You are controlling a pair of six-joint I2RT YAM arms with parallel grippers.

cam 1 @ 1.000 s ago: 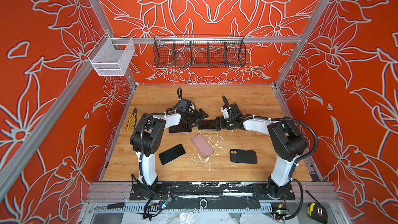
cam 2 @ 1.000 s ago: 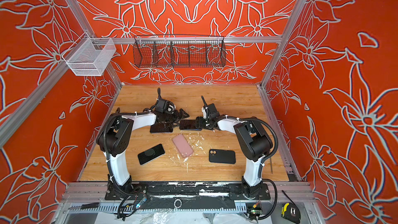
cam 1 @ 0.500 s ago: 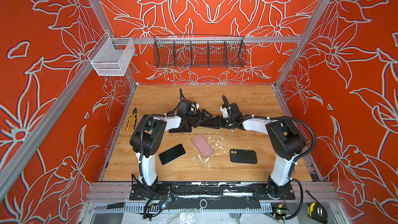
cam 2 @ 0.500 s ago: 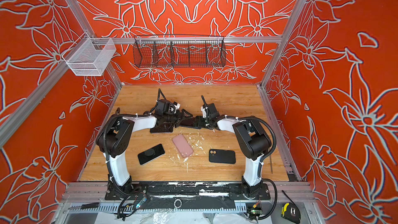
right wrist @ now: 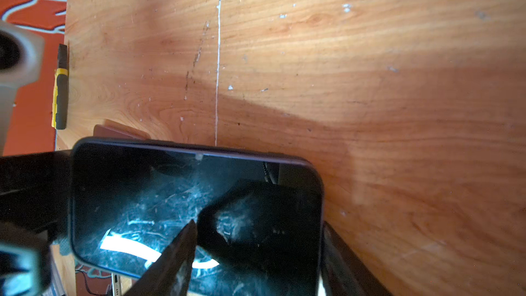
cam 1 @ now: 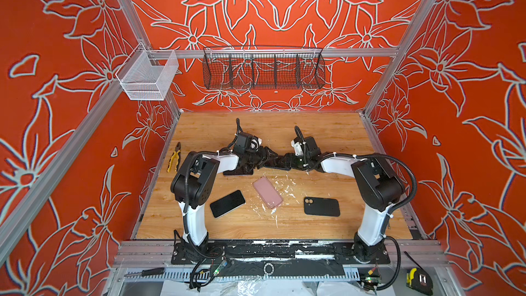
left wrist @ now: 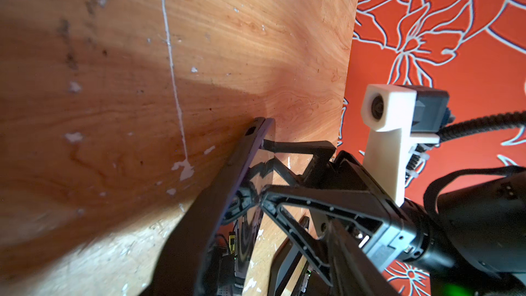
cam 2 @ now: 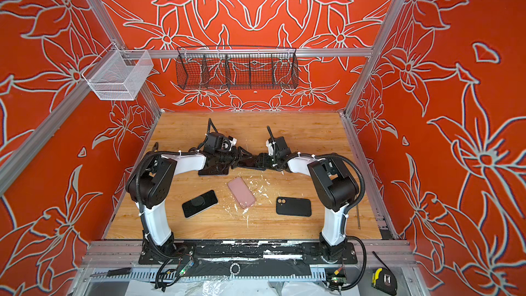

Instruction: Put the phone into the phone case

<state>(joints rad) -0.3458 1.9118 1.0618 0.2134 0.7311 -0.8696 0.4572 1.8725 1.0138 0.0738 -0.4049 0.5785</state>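
Top views, change: left gripper (cam 1: pixel 269 157) has swung in to the phone (cam 1: pixel 280 164), jaws narrowing as it came. Right gripper (cam 1: pixel 288 162) has barely stirred.
Wall baskets: wire basket (cam 1: pixel 263 71) hangs on the back wall at 12 o'clock, and the mesh bin (cam 1: pixel 148 78) sits on the rail at 10 o'clock.
Cases: the case is between the two grippers, with the phone at least partly in it. Pink case (cam 1: pixel 267 192) is at 6 o'clock of the phone. Black case (cam 1: pixel 321 207) is at 4 o'clock, camera holes up.
Phone: mid-table, screen up, right between the two grippers.
Right gripper: clamped on the phone's 3 o'clock end.
Left gripper: at the phone's 9 o'clock end, fingers either side of it. Whether they pinch it, cannot tell.
Phone to case: the case is on it, at least in part.
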